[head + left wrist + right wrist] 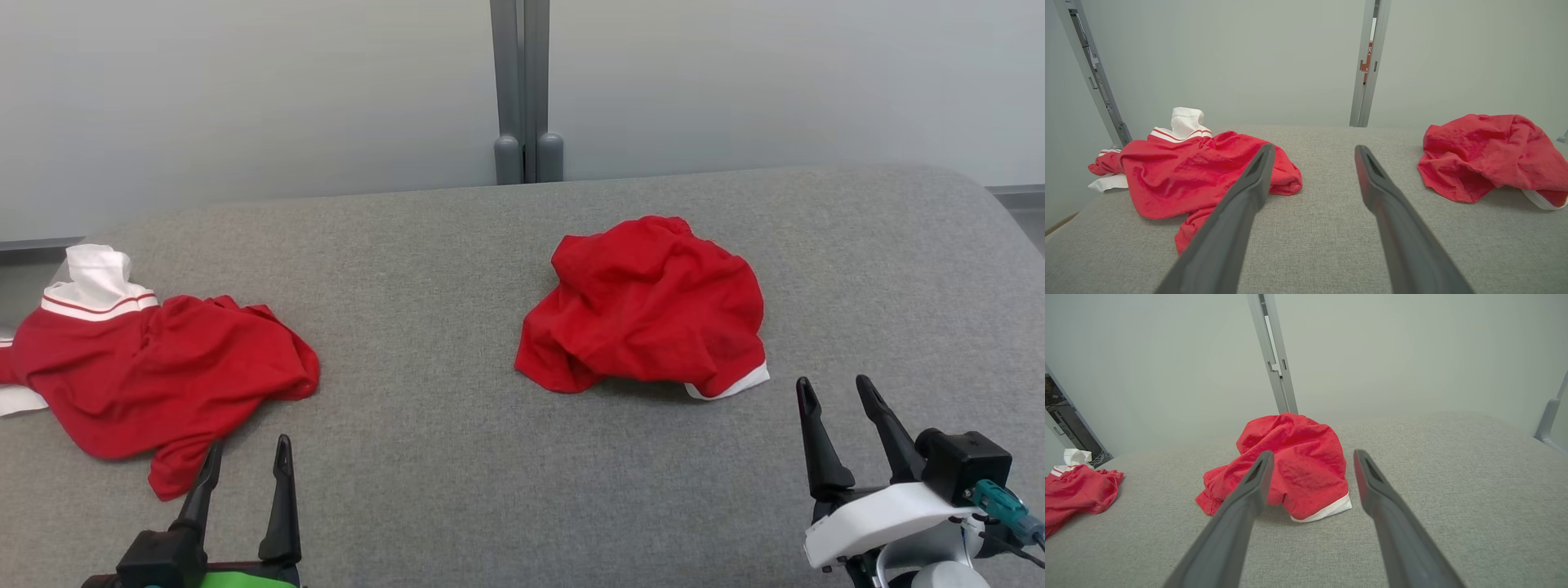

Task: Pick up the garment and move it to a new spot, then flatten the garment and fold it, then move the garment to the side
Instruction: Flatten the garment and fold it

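A crumpled red garment with a white edge lies in a heap right of the middle of the grey table; it also shows as the red garment and the red garment. My right gripper stands open near the front right, just short of the heap, holding nothing; its dark fingers frame the heap. A second red garment with a white striped collar lies spread at the left. My left gripper is open and empty, its fingertips close to that garment's near edge.
The grey fabric-covered table runs across the view, with a rounded far right corner. Behind it is a pale wall with a grey vertical post. Bare table lies between the two garments and at the far right.
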